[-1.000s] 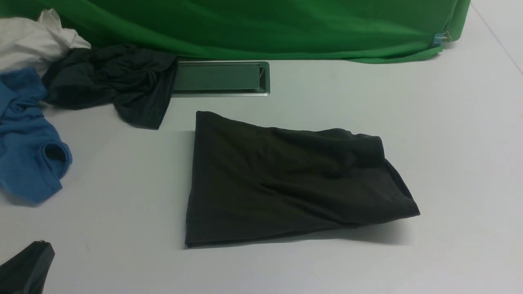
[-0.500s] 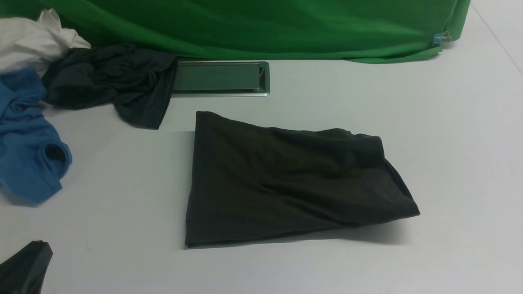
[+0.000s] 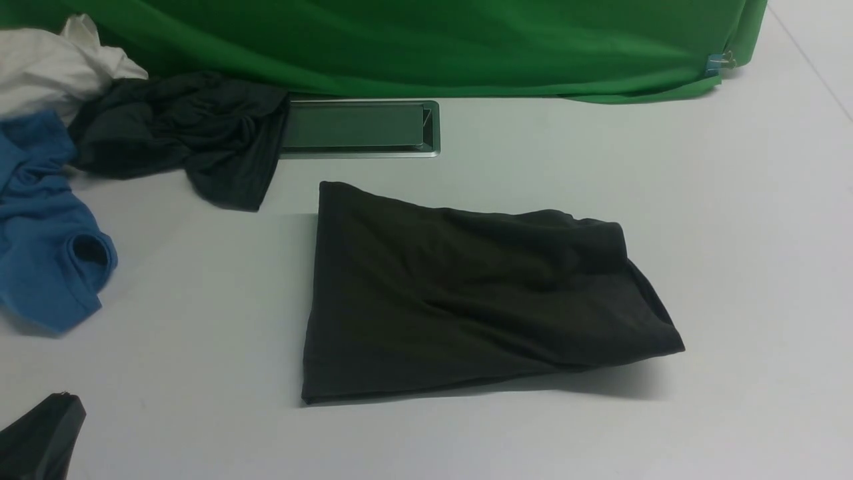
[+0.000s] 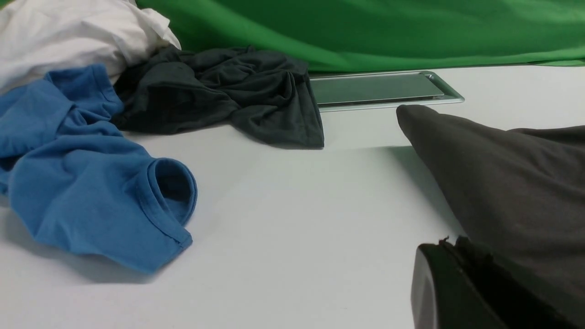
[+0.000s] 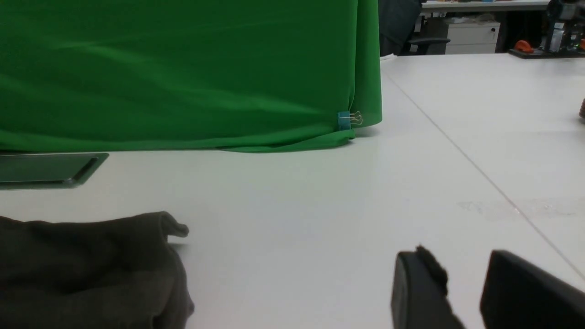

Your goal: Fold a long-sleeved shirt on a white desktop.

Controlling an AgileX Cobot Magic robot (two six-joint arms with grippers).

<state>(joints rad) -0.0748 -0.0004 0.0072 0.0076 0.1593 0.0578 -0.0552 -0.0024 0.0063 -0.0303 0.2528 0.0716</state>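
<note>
shirt (image 3: 466, 293): dark olive-brown, folded into a rough rectangle, lying flat mid-desktop, a bit toward the near edge; left edge straight, right end bunched and slightly raised. No gripper touching it.
desktop (image 3: 733, 233): white, matte, bare on the right half; seam line runs across it in the right wrist view.
hatch (image 3: 360, 127): silver-framed, set into the desktop just beyond the shirt, toward the far edge; its left end is covered by the grey garment.
left gripper (image 3: 40, 437): only a black tip shows at the near left corner of the front view, well above the desktop, well apart from the shirt there. In the left wrist view the fingers (image 4: 452, 288) read as one dark mass, pressed together, nothing pinched; shirt lies just behind them.
right gripper (image 5: 461, 292): out of the front view; in the right wrist view two black fingers sit high over bare desktop, a clear gap between them, spread partway, empty. Shirt's right end is off to the side, apart.
grey garment (image 3: 186, 133): crumpled, far left area, next to the blue garment.
blue garment (image 3: 46, 240): crumpled along the left edge.
white garment (image 3: 53, 67): heaped at the far left corner.
green cloth (image 3: 433, 47): hangs along the far edge, clipped at its right end.
</note>
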